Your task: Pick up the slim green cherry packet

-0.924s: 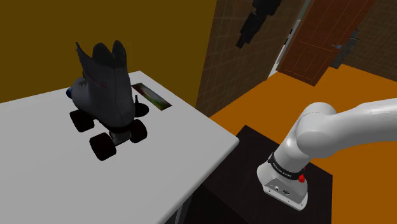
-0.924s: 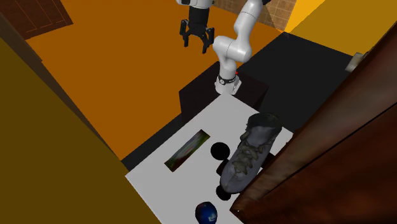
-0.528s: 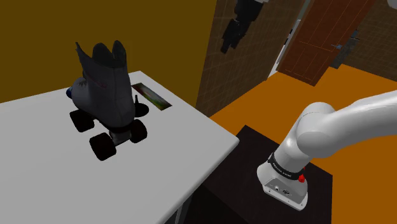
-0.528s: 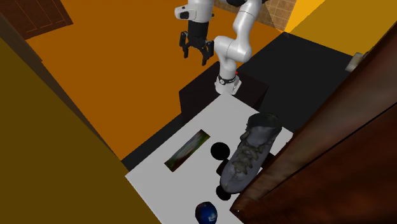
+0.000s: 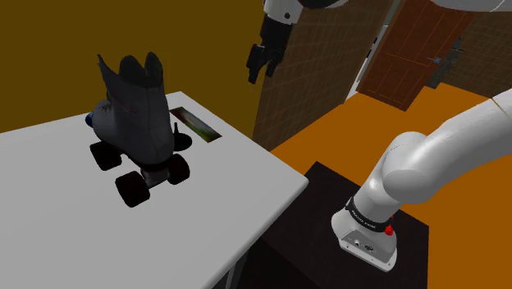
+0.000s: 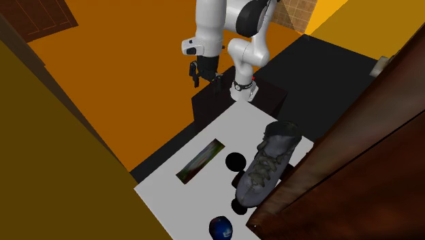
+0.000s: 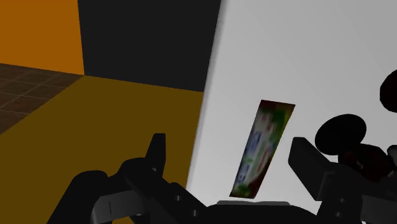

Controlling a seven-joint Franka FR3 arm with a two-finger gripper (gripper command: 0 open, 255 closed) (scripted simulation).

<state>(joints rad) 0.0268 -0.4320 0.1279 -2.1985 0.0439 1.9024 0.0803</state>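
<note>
Hanging high in the shoulder view, my black hand (image 5: 258,70) points downward at the end of the white arm, up in the air in front of a brown wall. Below it a white tabletop (image 5: 213,205) carries a dark grey roller skate (image 5: 135,123) standing upright on black wheels. The slim green cherry packet (image 5: 195,123) lies flat on the far part of the tabletop, close to its edge, just behind the skate and to its right. My hand is well apart from the packet and touches nothing.

Seen in the second exterior view, my hand (image 6: 206,78) hangs over the orange floor and the corner of the dark stand (image 6: 211,102), beyond the far end of the tabletop (image 6: 170,194). The packet (image 6: 201,161) lies along that view's left side of the tabletop, with the skate (image 6: 269,170) to its right. A blue ball (image 6: 221,228) sits near the tabletop's near end.

Looking along my hand (image 7: 231,154) in the wrist view, my two fingers (image 7: 157,149) are spread wide and pinch nothing. The packet (image 7: 262,146) shows far below between them, closer to one finger, lying near the edge of the tabletop (image 7: 318,63). Black skate wheels (image 7: 340,130) sit just beside it.
</note>
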